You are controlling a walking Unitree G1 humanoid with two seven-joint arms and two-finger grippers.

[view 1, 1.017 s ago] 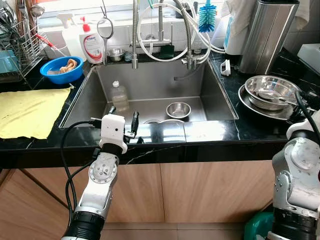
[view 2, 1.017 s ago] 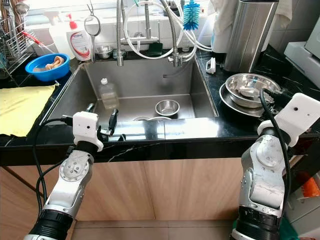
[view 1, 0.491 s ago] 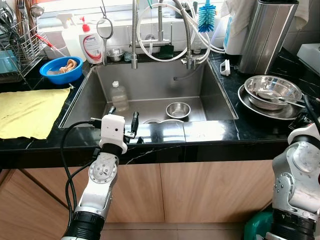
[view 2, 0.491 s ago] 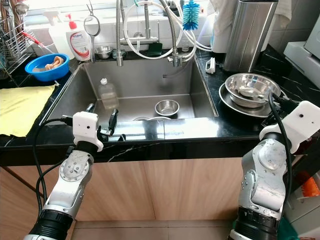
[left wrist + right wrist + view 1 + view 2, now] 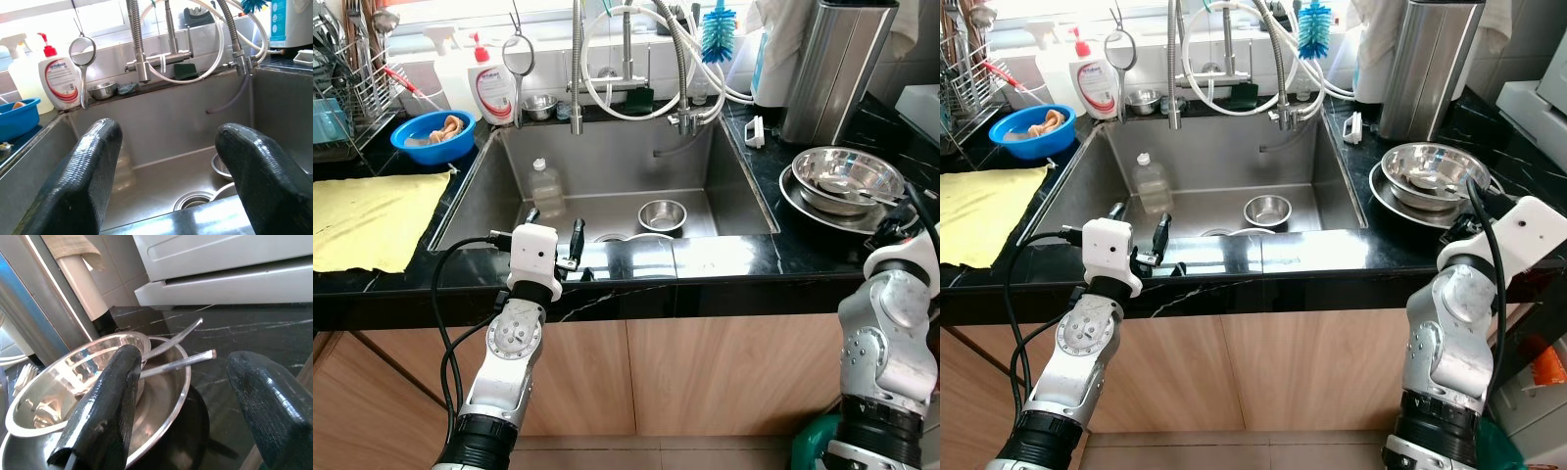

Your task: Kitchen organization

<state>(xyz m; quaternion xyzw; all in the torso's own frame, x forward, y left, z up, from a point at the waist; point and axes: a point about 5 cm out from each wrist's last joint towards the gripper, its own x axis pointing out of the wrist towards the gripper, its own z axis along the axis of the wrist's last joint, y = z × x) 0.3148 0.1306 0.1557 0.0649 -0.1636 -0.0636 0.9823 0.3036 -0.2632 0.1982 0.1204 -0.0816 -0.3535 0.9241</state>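
My left gripper [image 5: 554, 227] rests open on the sink's front rim, its fingers [image 5: 93, 161] pointing into the steel sink [image 5: 607, 162]. In the sink stand a clear plastic bottle [image 5: 546, 186] and a small steel bowl [image 5: 663, 214]. On the right counter, stacked steel bowls [image 5: 847, 176] hold some metal utensils [image 5: 181, 363]. My right gripper [image 5: 186, 357] is open with nothing between its fingers, close to the near right side of those bowls and facing them.
A yellow cloth [image 5: 372, 217] lies on the left counter, with a blue bowl [image 5: 433, 135], a soap bottle [image 5: 495, 90] and a dish rack [image 5: 347, 88] behind it. Faucet hoses [image 5: 636, 59] hang over the sink. A steel canister [image 5: 832, 69] stands at the back right.
My right arm has shifted a little to the left, toward the counter and the steel bowls. The left arm has not moved.
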